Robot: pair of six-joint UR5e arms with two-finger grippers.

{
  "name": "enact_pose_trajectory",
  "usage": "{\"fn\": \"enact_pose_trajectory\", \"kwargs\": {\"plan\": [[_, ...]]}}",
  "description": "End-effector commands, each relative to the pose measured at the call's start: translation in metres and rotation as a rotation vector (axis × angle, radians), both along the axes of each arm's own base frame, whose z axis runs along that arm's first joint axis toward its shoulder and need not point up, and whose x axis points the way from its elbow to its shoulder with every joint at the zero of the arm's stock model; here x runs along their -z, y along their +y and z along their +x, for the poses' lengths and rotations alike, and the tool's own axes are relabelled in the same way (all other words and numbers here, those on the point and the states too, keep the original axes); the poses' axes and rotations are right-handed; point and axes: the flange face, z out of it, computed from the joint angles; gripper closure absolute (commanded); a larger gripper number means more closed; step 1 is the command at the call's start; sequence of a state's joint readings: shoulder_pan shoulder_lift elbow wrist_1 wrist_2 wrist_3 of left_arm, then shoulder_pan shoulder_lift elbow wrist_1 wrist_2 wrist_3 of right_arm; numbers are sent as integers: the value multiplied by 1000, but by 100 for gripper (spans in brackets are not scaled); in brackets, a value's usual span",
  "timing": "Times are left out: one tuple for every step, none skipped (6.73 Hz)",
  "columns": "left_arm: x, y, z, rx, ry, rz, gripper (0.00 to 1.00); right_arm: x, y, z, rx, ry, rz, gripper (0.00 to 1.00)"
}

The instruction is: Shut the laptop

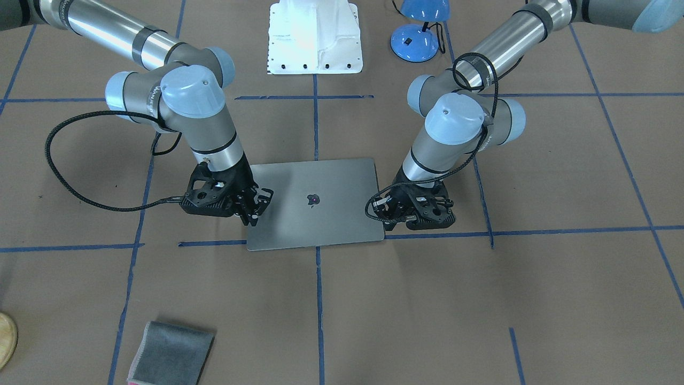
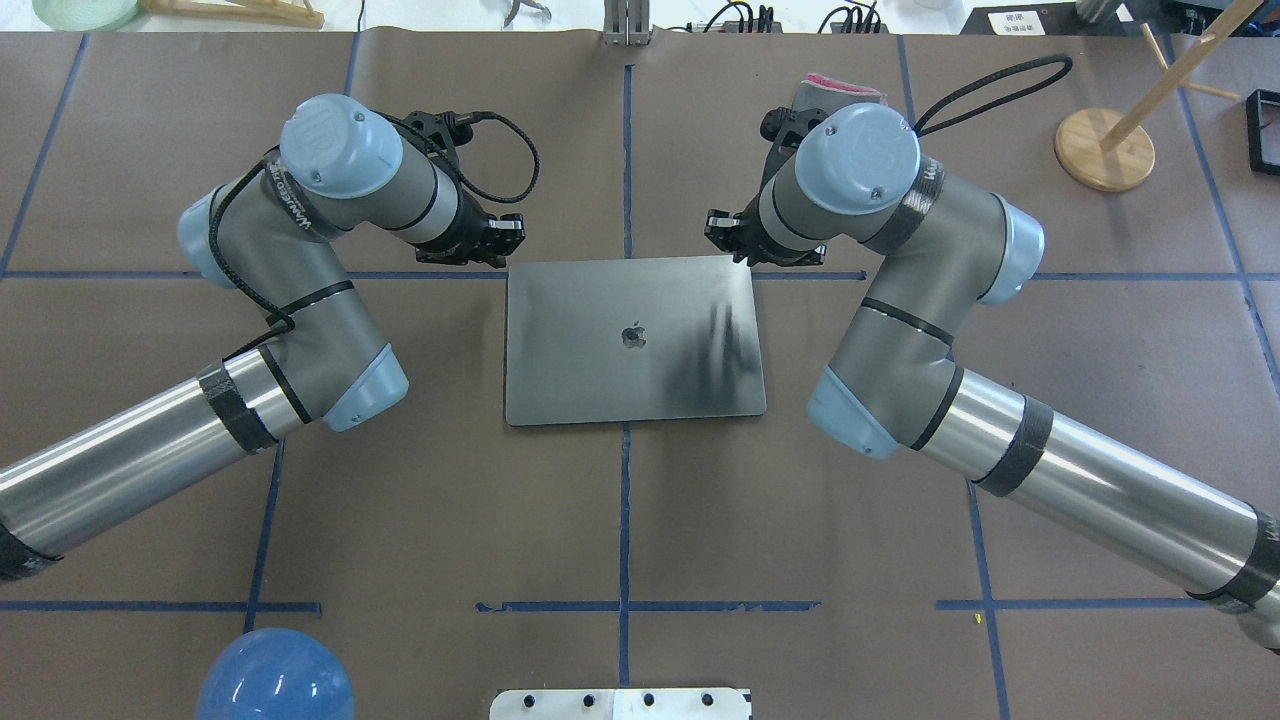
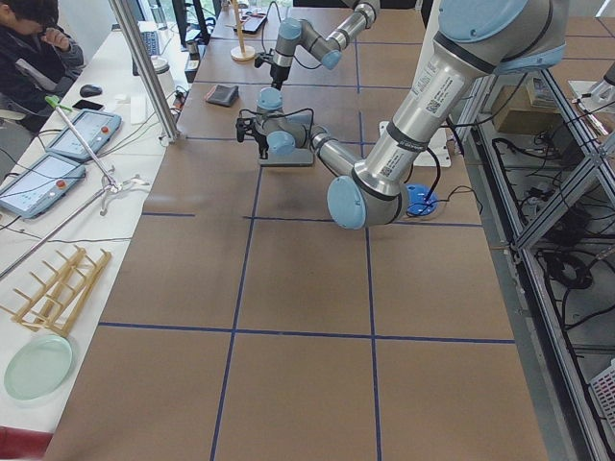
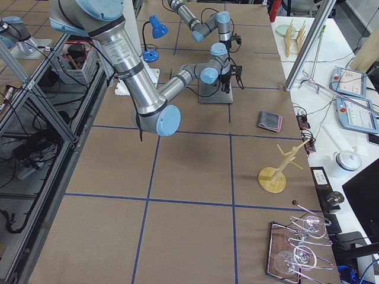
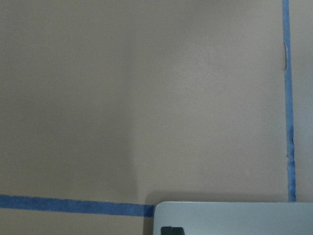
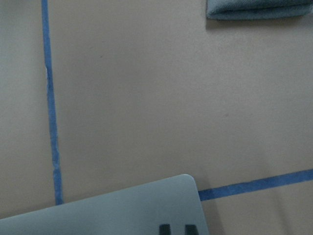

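The space-grey laptop (image 1: 320, 222) lies shut and flat in the middle of the table, lid up with the apple logo showing; it also shows in the overhead view (image 2: 630, 375). My left gripper (image 2: 503, 232) stands over the lid's far-left corner, and my right gripper (image 2: 722, 235) over its far-right corner, both pointing down. In the front-facing view the left gripper (image 1: 377, 206) is on the right and the right gripper (image 1: 257, 207) on the left. Each wrist view shows a lid corner (image 5: 234, 218) (image 6: 122, 210) with dark fingertips close together at the bottom edge. Both look shut and hold nothing.
A folded grey cloth (image 1: 171, 358) lies beyond the right arm, also in the right wrist view (image 6: 259, 10). A blue desk lamp (image 1: 417, 32) and the white robot base (image 1: 315, 37) stand at the robot's side. A wooden stand (image 2: 1105, 145) is at the far right.
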State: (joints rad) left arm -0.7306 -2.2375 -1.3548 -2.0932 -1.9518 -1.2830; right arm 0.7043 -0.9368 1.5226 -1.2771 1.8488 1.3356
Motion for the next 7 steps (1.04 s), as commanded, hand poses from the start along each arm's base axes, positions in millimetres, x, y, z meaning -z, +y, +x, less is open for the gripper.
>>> {"fn": "enact_pose_trajectory", "kwargs": {"plan": [[-55,-5,-53,-44,-109,42,2,-18,-23,63,81,57,-24,0],[-58,-17,-101,-117,-227,32,2,-38,-22,101,128,112,4,0],[-57,-20,-150,-192,-332,46,1,-64,-29,143,182,156,45,0],[-80,-31,-211,-248,-401,95,1,-99,-37,188,247,165,58,0],[-134,-35,-283,-324,-408,121,1,-142,-43,253,304,170,84,0],[-173,-39,-359,-351,-368,125,1,-189,-36,328,347,169,110,0],[-226,-16,-428,-416,-347,171,1,-228,-12,394,374,179,137,0]]}}
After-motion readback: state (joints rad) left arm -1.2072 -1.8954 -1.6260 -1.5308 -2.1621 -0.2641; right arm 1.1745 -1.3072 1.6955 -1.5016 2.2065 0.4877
